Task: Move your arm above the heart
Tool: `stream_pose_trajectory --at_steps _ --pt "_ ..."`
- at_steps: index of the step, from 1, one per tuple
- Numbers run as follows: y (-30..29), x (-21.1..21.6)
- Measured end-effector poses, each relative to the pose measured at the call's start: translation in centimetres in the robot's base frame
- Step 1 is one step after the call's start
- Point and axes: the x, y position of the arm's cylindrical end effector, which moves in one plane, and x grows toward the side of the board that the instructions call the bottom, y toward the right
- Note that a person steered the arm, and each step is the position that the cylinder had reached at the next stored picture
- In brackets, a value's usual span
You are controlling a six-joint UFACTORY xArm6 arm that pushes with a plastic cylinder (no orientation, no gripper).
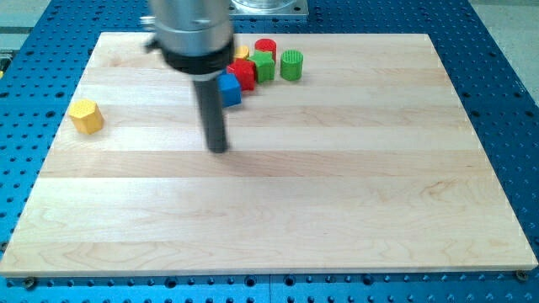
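Observation:
My tip [218,149] is moving fast just over the wooden board [337,210], left of centre. A yellow block [86,116] sits alone near the board's left edge, far to the left of my tip and slightly above it; it could be the heart, but its shape is unclear. A cluster lies above and right of my tip: a blue block [229,90], a red block [244,73], a green block [263,66], a red cylinder [266,48] and a green cylinder [291,64]. A second yellow block [242,52] is mostly hidden behind the arm. My tip touches no block.
The arm's wide dark body [195,38] covers the board's top left of centre and hides part of the cluster. The board lies on a blue perforated table [505,84].

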Motion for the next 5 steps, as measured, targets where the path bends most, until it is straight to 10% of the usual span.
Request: stream_pose_trajectory --at_steps 2,5 --pt "17.7 -11.5" --pt "1.5 -22.3"
